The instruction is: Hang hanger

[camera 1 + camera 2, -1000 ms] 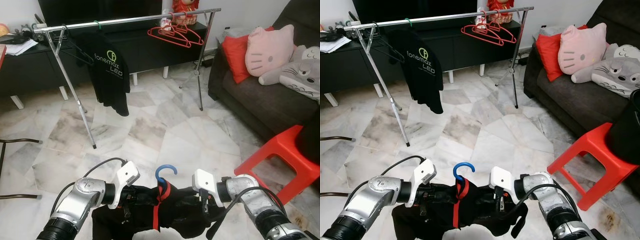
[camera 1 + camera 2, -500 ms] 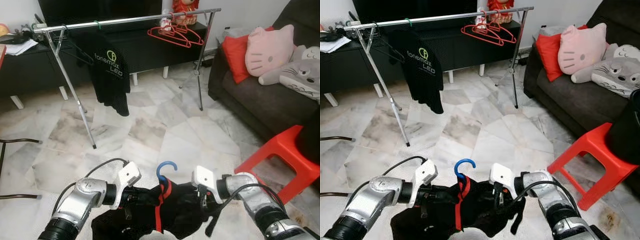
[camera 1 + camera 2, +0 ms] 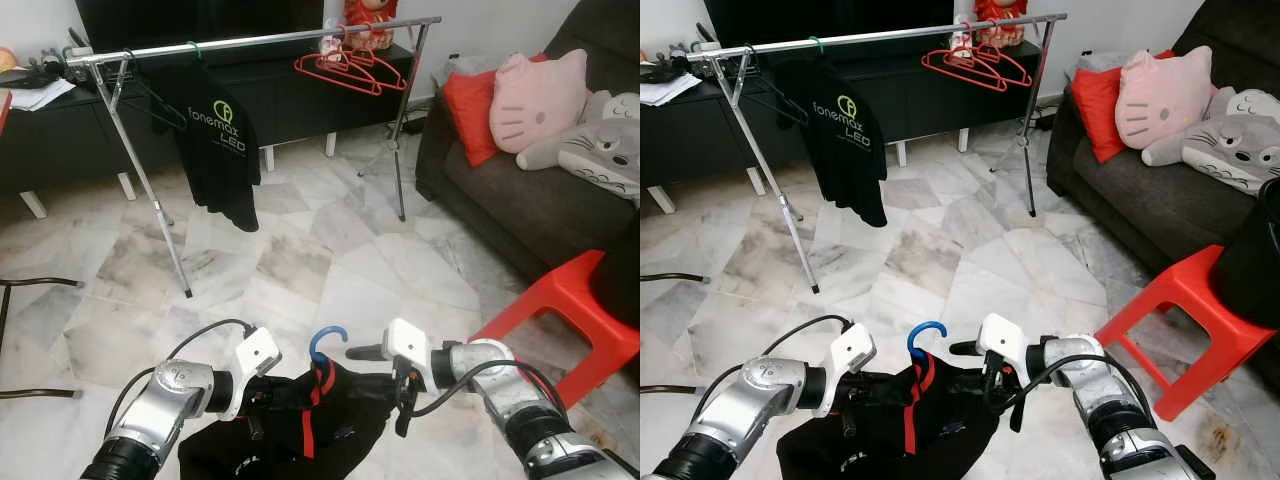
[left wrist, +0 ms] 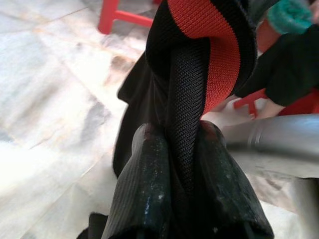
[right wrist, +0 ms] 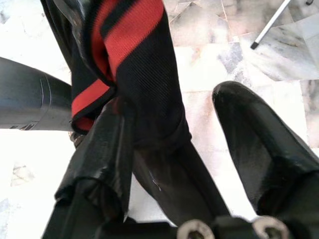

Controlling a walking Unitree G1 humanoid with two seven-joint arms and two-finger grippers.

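A blue hanger hook [image 3: 328, 340] sticks up from a black garment with red trim [image 3: 300, 432] held low in front of me. My left gripper [image 3: 266, 398] is shut on the garment's bunched cloth just below the collar, and the left wrist view shows the fold pinched between its fingers [image 4: 149, 199]. My right gripper [image 3: 384, 384] stands open beside the garment's other side. In the right wrist view one of its fingers [image 5: 256, 139] is bare and cloth drapes over the other. The silver clothes rail [image 3: 260, 40] stands far ahead across the floor.
On the rail hang a black printed T-shirt [image 3: 220, 145], a dark hanger [image 3: 155, 105] and several red hangers [image 3: 350, 68]. A red plastic stool [image 3: 570, 310] stands close on my right. Behind it is a dark sofa [image 3: 520, 205] with cushions. Marble floor lies between me and the rail.
The right gripper has opened and let go of the garment. The cloth has slumped down and toward the left gripper, which keeps its hold.
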